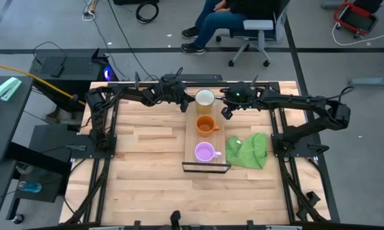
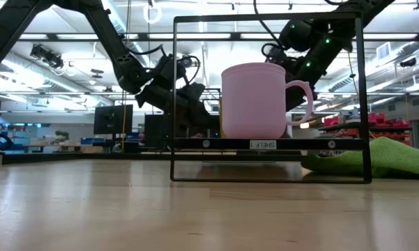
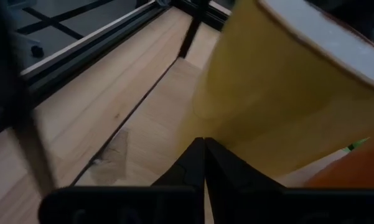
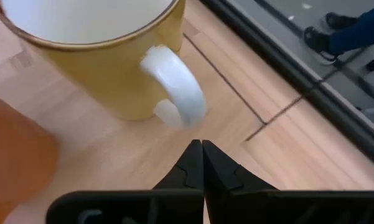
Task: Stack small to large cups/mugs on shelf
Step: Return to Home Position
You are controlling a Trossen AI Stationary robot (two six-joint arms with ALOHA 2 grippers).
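Three mugs in a row on the shelf (image 1: 190, 142): purple mug (image 1: 205, 152) at the black-framed end, orange mug (image 1: 206, 125) in the middle, yellow mug (image 1: 204, 98) at the far end.
Left gripper (image 1: 183, 104) and right gripper (image 1: 227, 114) flank the yellow mug, both pinched closed and empty. Green cloth (image 1: 249, 151) beside the shelf.

Both wrist cameras closely face the yellow mug (image 3: 286, 106).

Left tool (image 3: 203, 144) fingers pressed together, empty; right tool (image 4: 202, 148) same. Both arms stretched inward, tools facing each other.
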